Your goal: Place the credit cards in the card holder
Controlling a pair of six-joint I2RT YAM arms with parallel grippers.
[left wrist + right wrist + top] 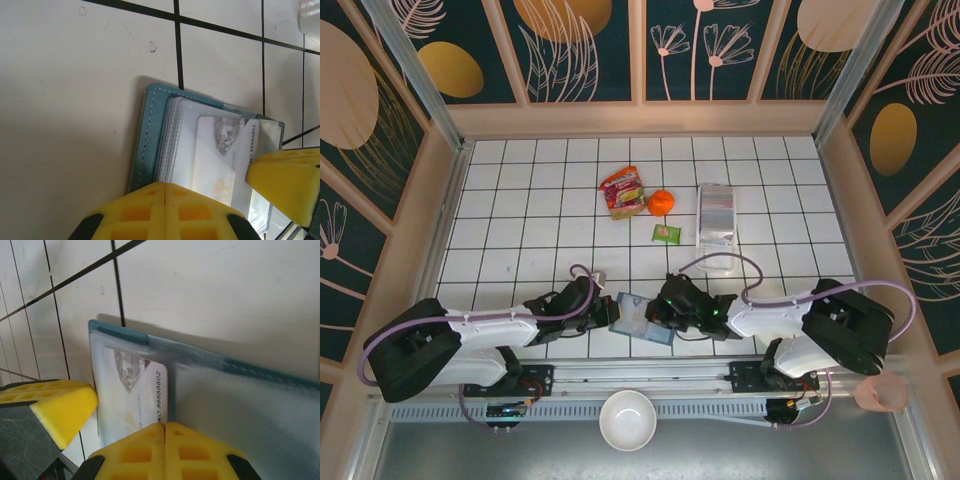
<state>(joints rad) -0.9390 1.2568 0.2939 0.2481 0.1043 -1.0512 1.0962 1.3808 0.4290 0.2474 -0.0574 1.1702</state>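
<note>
1. At the near edge of the white tiled table (520,210), the card holder (150,130) lies open and flat, teal with pale stitching along its rim.
2. Clear plastic sleeves (175,145) cover its inside. A white card (215,160) there bears a grey gem-like picture and "NO." followed by a row of 8s ending in 02.
3. The left gripper (165,192), its ribbed yellow fingers pressed together with no gap, sits at the holder's edge.
4. The right gripper (165,435), likewise closed tight, meets the card's edge. Whether either gripper pinches anything cannot be told.
</note>
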